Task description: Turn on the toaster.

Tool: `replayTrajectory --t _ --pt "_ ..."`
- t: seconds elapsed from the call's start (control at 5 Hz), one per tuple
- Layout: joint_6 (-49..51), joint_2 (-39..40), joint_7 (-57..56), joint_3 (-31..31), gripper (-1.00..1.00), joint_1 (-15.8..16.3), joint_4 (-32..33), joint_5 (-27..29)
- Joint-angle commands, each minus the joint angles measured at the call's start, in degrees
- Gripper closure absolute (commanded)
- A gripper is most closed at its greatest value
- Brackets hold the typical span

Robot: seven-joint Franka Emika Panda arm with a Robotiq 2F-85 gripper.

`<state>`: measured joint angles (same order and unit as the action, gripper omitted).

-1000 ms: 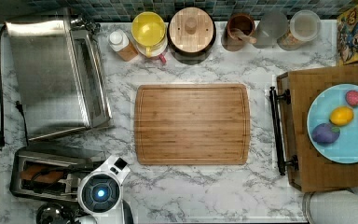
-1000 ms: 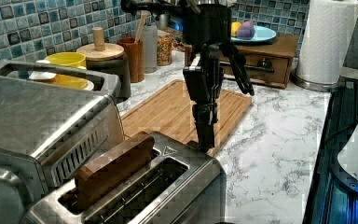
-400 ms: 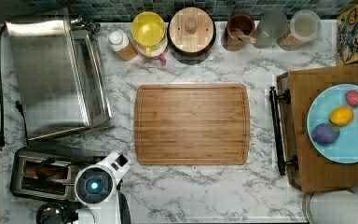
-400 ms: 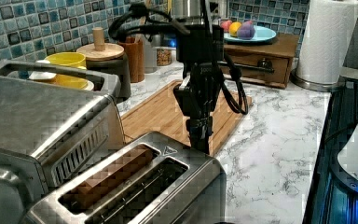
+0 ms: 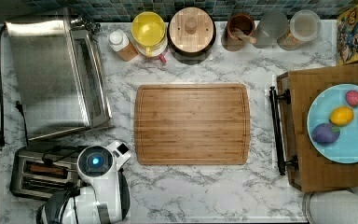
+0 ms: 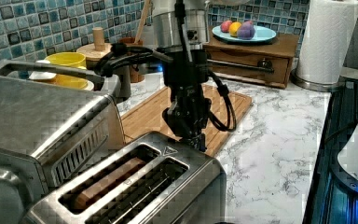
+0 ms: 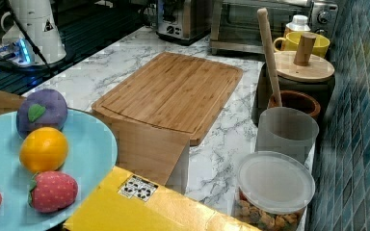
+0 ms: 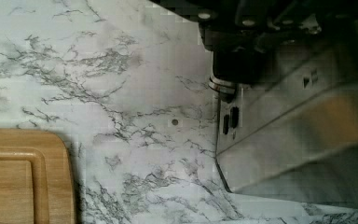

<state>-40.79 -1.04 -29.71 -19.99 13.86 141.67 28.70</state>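
Note:
The toaster [image 5: 41, 173] stands at the lower left of the top view and fills the foreground of the left view, toaster [image 6: 135, 186]. A brown slice sits low inside one of its two slots. My gripper [image 6: 195, 139] hangs at a tilt at the toaster's far end in the left view, shut, its tips low against the end panel by the cutting board. From above, my wrist [image 5: 96, 161] covers that end. The wrist view shows the toaster's steel end panel [image 8: 279, 130] with a dark control right under my fingers [image 8: 230, 70].
A large steel toaster oven [image 5: 51, 74] stands just behind the toaster. The wooden cutting board [image 5: 191, 123] lies mid-counter. Jars and a yellow mug [image 5: 149, 28] line the tiled wall. A wooden crate [image 5: 307, 140] carries a blue plate of fruit. A paper towel roll [image 6: 328, 42] stands beyond.
The slice that stood high out of the slot has sunk down into the toaster. My gripper has come closer to the toaster's end and dropped lower along it.

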Motion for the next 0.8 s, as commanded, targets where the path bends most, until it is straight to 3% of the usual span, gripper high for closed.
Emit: replayTrajectory --t 0.2,0.8 --pt "-10.90 1.02 2.64 3.35 1.00 -3.53 14.87 0.14" --pt "-10.90 1.02 2.64 3.65 1.00 -3.24 14.90 0.14"
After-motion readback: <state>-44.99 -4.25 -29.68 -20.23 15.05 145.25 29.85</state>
